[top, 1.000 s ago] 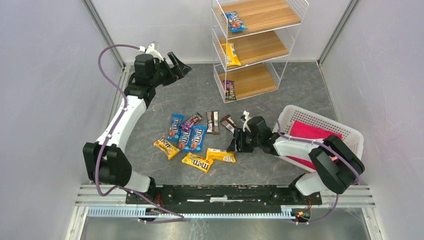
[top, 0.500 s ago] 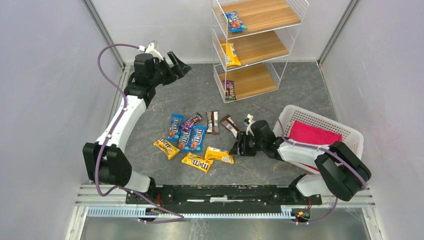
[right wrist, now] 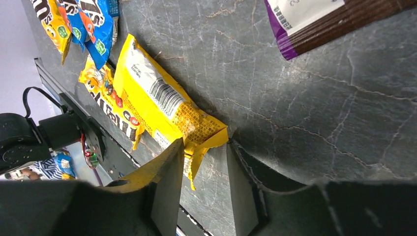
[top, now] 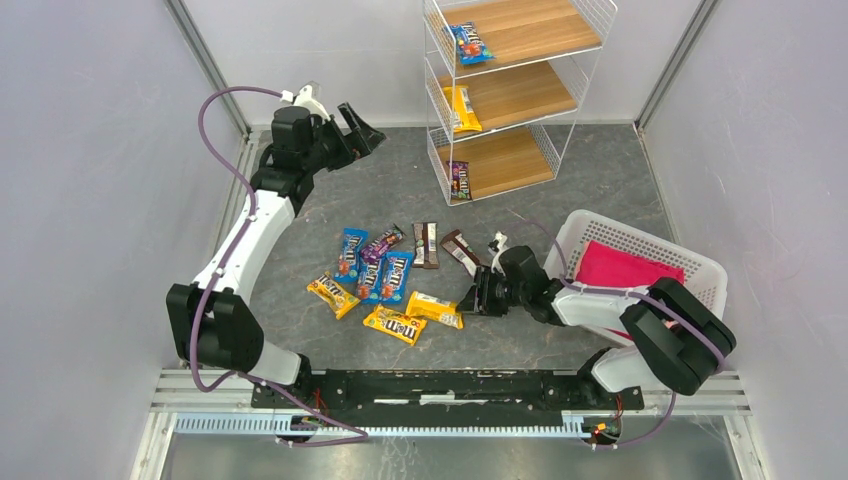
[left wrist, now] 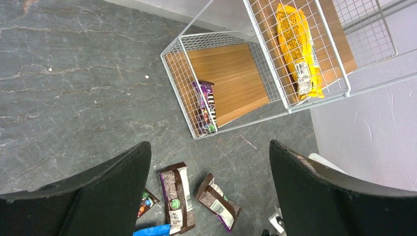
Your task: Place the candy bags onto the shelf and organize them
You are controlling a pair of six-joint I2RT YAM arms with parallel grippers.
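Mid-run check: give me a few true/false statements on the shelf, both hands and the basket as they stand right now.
1. Each tier of the shelf holds one packet. True.
2. The blue packet lies on the bottom tier. False: it is on the top tier; the bottom tier holds a purple packet.
3. The left hand grips a packet. False: it is open and empty.
4. The right hand has its fingers on either side of the end of a yellow packet. True.
5. The basket is empty. False: a pink cloth lies in it.
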